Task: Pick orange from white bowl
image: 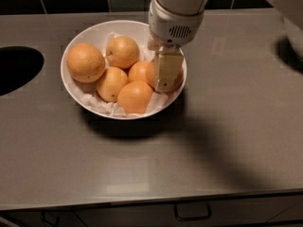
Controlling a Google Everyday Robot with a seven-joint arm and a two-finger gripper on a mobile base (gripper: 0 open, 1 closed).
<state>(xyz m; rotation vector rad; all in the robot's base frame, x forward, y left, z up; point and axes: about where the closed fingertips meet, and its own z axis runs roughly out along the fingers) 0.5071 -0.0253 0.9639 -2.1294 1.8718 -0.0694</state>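
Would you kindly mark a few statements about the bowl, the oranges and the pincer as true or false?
1. The white bowl holds six oranges. True.
2. The pincer is over the bowl's left side in the picture. False: it is at the right side, down at the orange there.
3. Crumpled paper lines the bowl. True.
4. One orange lies outside the bowl. False: all are inside it.
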